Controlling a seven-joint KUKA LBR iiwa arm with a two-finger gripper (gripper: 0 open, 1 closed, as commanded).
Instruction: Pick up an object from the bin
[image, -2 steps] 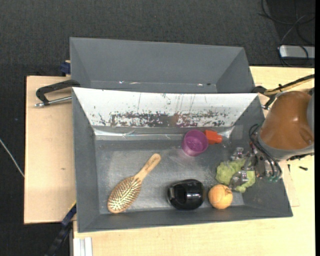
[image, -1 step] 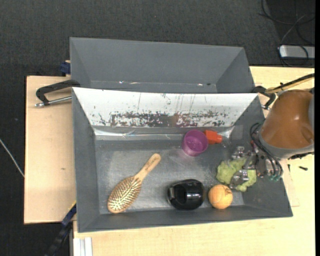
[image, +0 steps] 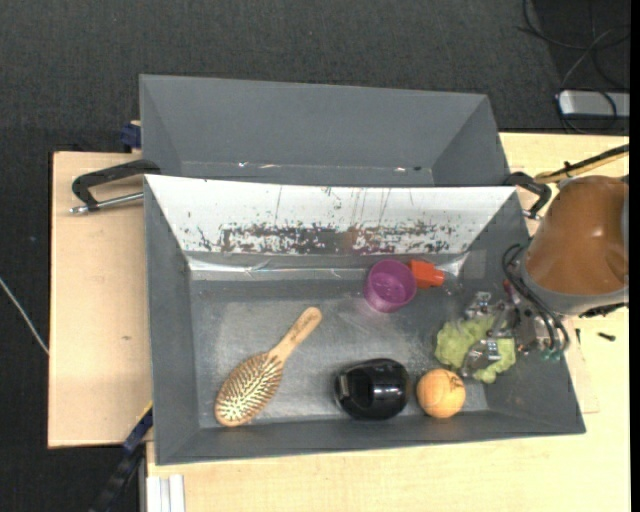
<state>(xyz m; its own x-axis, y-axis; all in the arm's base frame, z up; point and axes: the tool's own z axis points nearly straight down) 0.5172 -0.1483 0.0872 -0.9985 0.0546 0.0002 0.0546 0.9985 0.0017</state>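
Note:
My gripper (image: 491, 328) is low at the right side of the bin, right on top of a crumpled yellow-green soft thing (image: 460, 345). Its metal parts overlap that thing's right half, so part of it is hidden. An orange ball-like fruit (image: 440, 393) lies just in front of the green thing, near the bin's front wall. To the left of the fruit sits a black rounded thing (image: 372, 389).
A wooden hairbrush (image: 262, 372) lies at the front left, handle pointing to the back right. A purple cup (image: 389, 284) and a small orange piece (image: 427, 273) stand near the back wall. The arm's orange cover hangs over the right rim.

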